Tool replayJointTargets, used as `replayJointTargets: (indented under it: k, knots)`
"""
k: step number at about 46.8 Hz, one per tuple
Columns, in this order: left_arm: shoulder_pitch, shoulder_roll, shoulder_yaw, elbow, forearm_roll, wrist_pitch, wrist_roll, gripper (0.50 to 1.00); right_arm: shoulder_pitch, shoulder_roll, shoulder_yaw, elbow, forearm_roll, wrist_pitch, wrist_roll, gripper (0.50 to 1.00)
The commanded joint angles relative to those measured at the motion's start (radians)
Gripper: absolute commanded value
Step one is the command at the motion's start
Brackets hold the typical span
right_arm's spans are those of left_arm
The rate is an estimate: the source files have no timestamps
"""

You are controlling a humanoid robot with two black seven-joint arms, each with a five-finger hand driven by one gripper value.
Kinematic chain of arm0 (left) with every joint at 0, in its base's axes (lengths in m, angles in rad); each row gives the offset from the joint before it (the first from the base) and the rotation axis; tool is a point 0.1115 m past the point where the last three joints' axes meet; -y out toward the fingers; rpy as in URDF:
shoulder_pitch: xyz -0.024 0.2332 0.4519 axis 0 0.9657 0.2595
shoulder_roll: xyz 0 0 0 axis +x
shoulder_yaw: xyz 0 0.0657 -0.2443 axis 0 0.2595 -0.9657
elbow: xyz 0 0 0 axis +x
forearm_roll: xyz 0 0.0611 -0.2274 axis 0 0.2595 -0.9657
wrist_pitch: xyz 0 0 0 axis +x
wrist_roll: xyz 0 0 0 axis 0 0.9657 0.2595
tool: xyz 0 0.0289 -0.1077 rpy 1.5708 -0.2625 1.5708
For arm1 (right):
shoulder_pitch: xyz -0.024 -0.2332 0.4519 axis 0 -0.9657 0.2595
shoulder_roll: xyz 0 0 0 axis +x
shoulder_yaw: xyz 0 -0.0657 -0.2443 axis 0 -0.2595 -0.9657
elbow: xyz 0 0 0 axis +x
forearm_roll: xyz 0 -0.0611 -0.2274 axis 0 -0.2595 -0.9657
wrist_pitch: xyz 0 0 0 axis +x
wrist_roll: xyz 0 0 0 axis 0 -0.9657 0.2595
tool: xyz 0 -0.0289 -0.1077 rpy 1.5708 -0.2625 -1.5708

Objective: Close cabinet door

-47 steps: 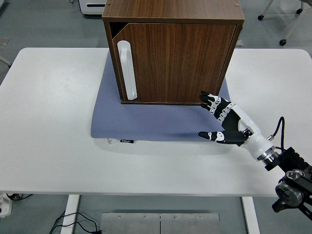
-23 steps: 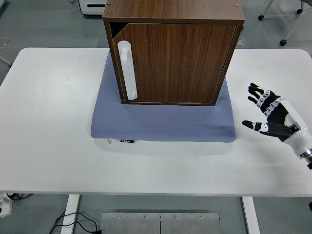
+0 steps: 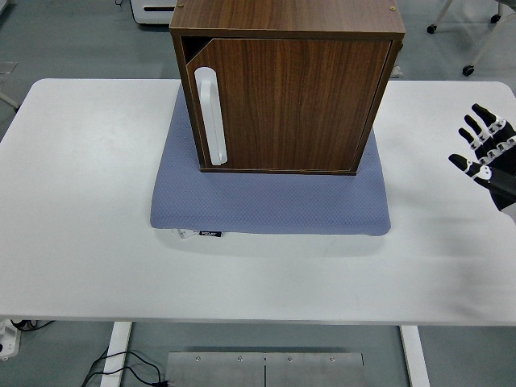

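Note:
A dark wooden cabinet (image 3: 286, 89) stands on a blue-grey mat (image 3: 270, 201) at the table's far middle. Its door (image 3: 290, 105) lies flush in the front, shut, with a white vertical handle (image 3: 212, 115) at its left side. My right hand (image 3: 486, 153) is at the picture's right edge, well to the right of the cabinet and apart from it, fingers spread and holding nothing. The left arm does not show.
The white table (image 3: 89, 201) carries only the mat and cabinet. Chair wheels (image 3: 468, 70) and a white unit (image 3: 157, 10) stand on the floor behind the table.
My right hand has drawn back from the cabinet's lower right corner to the picture's right edge and risen. The door's right edge now sits flush with the frame.

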Motion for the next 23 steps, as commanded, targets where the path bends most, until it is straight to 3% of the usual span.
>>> replayJointTargets:
  k: [1,15,23]
  knots:
    - [-0.001,0.0,0.0,0.0,0.0,0.0,0.0,1.0,0.0,0.0,0.004,-0.012,0.016,0.0,0.0,1.0]
    - [0.001,0.0,0.0,0.0,0.0,0.0,0.0,1.0,-0.04,0.005,0.008,-0.021,0.06,0.008,0.0,1.0]
    - [0.001,0.0,0.0,0.0,0.0,0.0,0.0,1.0,-0.086,0.005,0.008,-0.019,0.06,0.04,0.0,1.0]
